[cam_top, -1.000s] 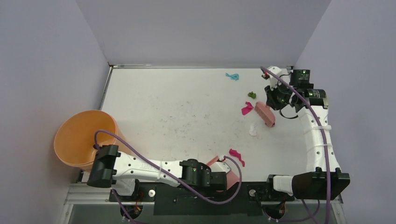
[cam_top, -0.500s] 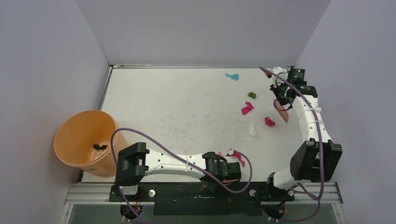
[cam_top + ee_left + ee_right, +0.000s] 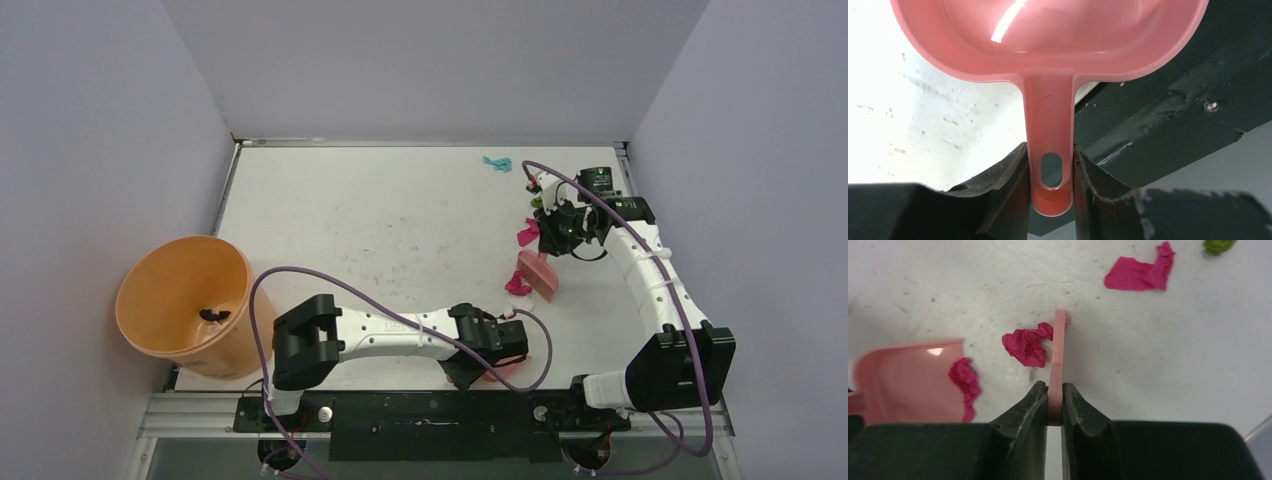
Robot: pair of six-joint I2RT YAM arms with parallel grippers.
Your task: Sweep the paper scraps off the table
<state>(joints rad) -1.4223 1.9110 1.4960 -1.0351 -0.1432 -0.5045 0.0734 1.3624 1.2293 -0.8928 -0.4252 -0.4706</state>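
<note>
Your right hand [image 3: 1052,386] has swung in from the far right edge of the desk [image 3: 380,220], fingers pinched tight on the pink brush [image 3: 1060,340], and the brush now touches one magenta scrap [image 3: 1025,345] near the middle right. Your left hand [image 3: 1049,150] has stretched further right along the near edge, clamped on the handle of the pink dustpan [image 3: 1048,30], and a second magenta scrap [image 3: 964,380] lies on the pan's open edge. Other paper scraps sit on the desk's far right: a flat magenta one [image 3: 1140,272], a green one [image 3: 1218,245], a teal one [image 3: 496,163].
</note>
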